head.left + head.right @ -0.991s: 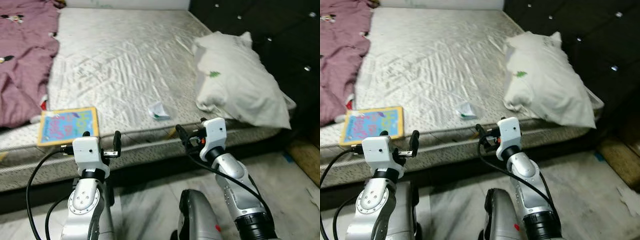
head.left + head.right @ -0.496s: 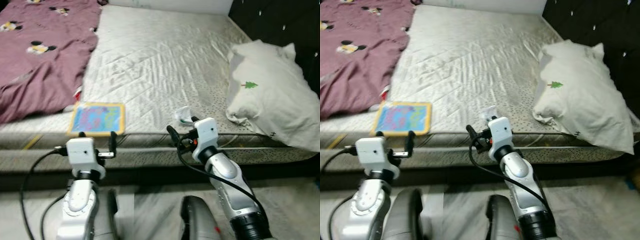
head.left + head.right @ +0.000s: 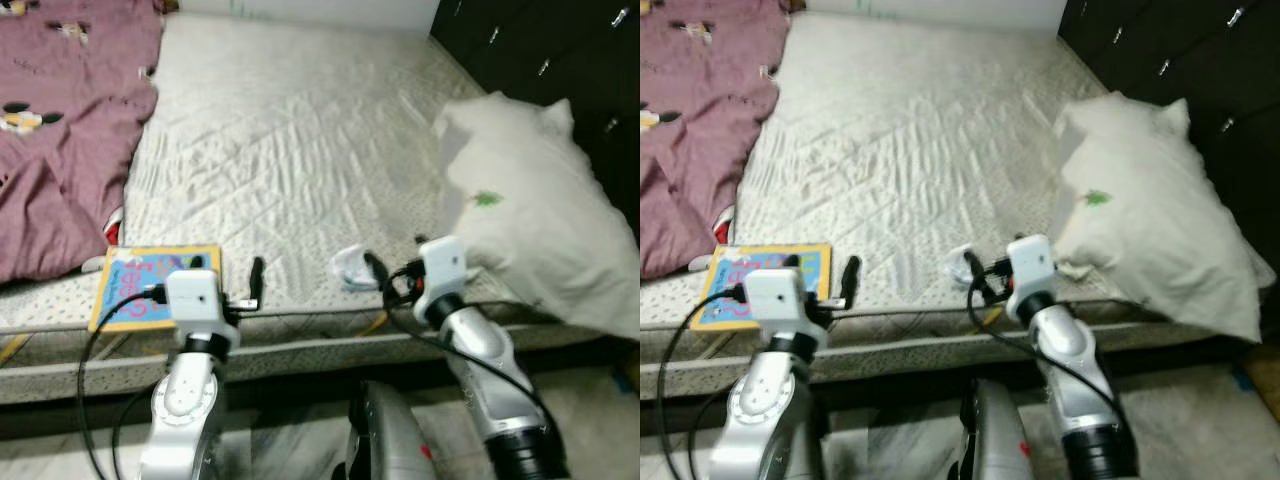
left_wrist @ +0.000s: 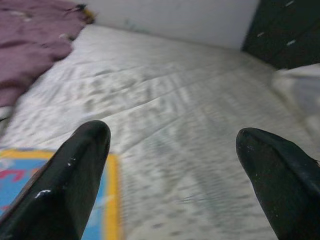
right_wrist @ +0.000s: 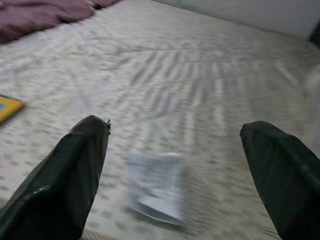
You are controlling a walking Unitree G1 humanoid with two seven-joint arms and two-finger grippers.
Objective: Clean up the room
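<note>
Left eye view: a crumpled wrapper (image 3: 350, 266) lies near the bed's (image 3: 290, 130) front edge, just beyond the right gripper (image 3: 385, 283); a book (image 3: 150, 298) lies by the left gripper (image 3: 240, 290).

Left wrist view: fingers (image 4: 75, 175) spread above the book's corner.

Right wrist view: fingers (image 5: 70, 175) spread, the wrapper between them.

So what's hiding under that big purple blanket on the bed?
The purple cartoon-print blanket lies bunched on the grey quilted mattress. A small red-and-white thing peeks out at its edge; anything else beneath is covered.
</note>
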